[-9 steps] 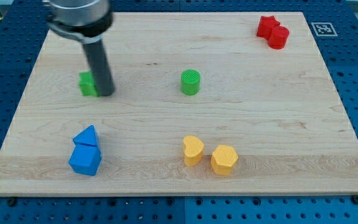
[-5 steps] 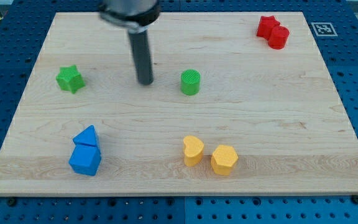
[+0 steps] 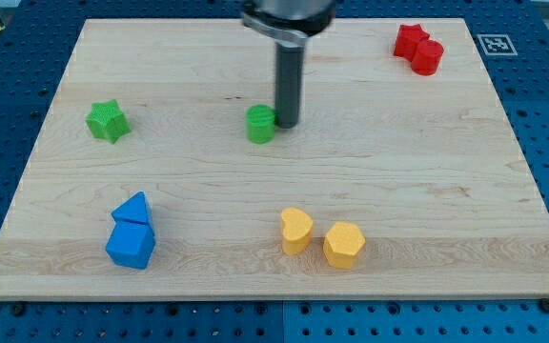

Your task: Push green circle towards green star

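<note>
At the frame's left, the green star point(image 3: 107, 121) sits alone on the wooden surface point(image 3: 427, 171), with two blue blocks point(image 3: 131, 234) touching each other below it near the lower left. Well to the star's right, around the upper centre, stands the green circle point(image 3: 261, 124), and my tip point(image 3: 286, 125) is pressed against its right side; there is no gripper here, only the rod, so nothing opens or closes. To do this step well, I judge the push should run straight leftward through the circle's middle, since an off-centre contact would let it roll away. Two yellow blocks point(image 3: 322, 236) lie lower centre; two red blocks point(image 3: 418, 48) sit upper right.
</note>
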Tool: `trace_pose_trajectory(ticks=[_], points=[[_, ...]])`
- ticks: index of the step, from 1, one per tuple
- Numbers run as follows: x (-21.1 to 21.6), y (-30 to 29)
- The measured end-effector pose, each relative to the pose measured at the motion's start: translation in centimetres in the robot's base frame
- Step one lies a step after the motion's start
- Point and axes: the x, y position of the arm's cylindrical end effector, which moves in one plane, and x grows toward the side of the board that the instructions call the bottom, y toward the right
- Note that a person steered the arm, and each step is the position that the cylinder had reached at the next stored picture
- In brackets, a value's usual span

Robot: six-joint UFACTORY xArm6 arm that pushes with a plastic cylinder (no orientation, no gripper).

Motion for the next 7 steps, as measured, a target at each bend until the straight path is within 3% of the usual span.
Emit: trace_pose_trajectory(ticks=[2,3,4,6,7], points=[[2.5,0.9],[2.5,-2.9],[1.4,-8.1],[-2.4,-7.4],[-2.9,-9.9]])
